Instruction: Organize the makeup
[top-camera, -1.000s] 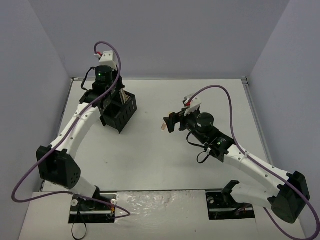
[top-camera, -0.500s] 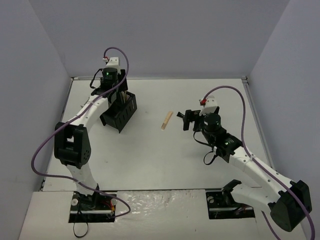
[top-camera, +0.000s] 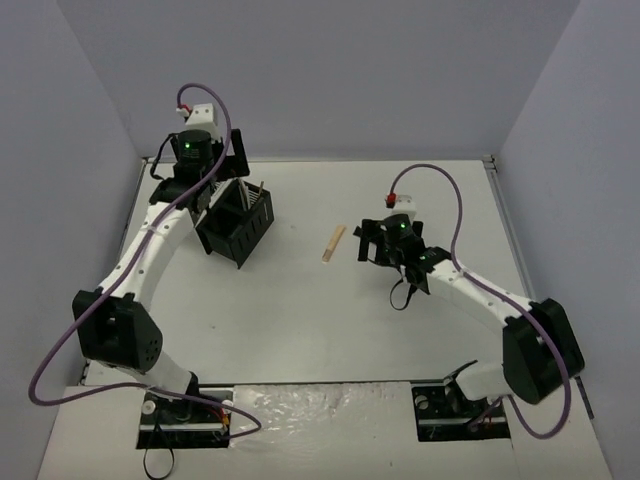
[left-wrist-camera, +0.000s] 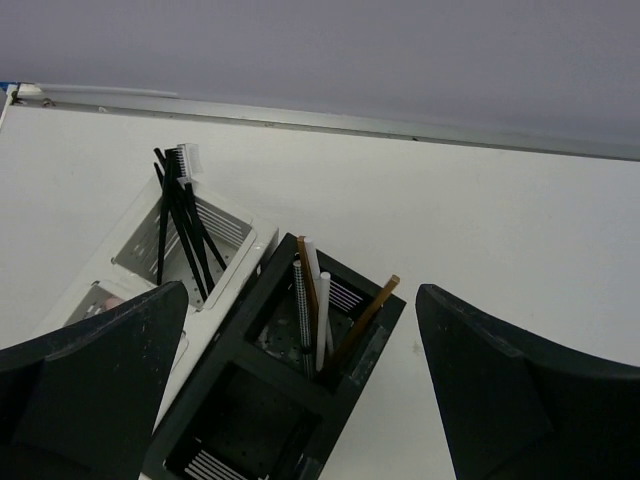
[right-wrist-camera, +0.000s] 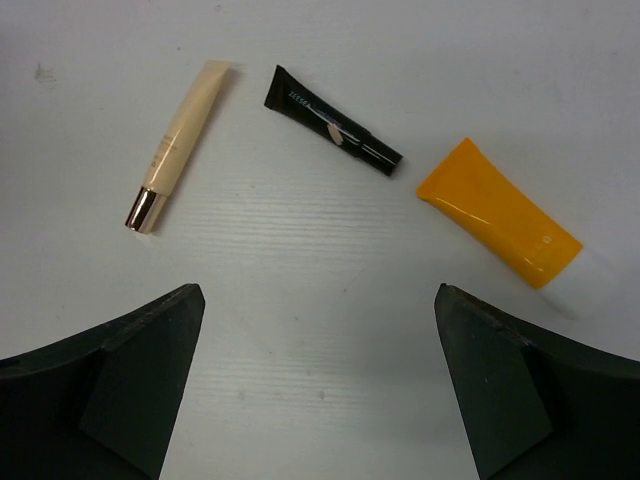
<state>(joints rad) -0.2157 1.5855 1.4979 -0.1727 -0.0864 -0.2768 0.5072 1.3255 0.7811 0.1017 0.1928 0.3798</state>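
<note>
Seeing the left gripper (left-wrist-camera: 300, 340) hanging wide open, empty, above a white box (left-wrist-camera: 225, 235) and black box (left-wrist-camera: 250, 430), pencils (left-wrist-camera: 322, 330) standing in both. Seeing the right gripper (right-wrist-camera: 318, 300) open too, gripping nothing, over a beige tube (right-wrist-camera: 178, 140), black tube (right-wrist-camera: 333, 120) and orange tube (right-wrist-camera: 498, 212) lying apart.

White table (top-camera: 300, 320) bears black box (left-wrist-camera: 290, 372), white box (left-wrist-camera: 228, 225), beige tube (right-wrist-camera: 178, 143), black tube (right-wrist-camera: 332, 120), orange tube (right-wrist-camera: 498, 212).

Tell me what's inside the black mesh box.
In the black mesh box, the far compartment holds white sticks and brown pencils, standing on end. The near compartment looks empty, but its lower part falls outside the view.
</note>
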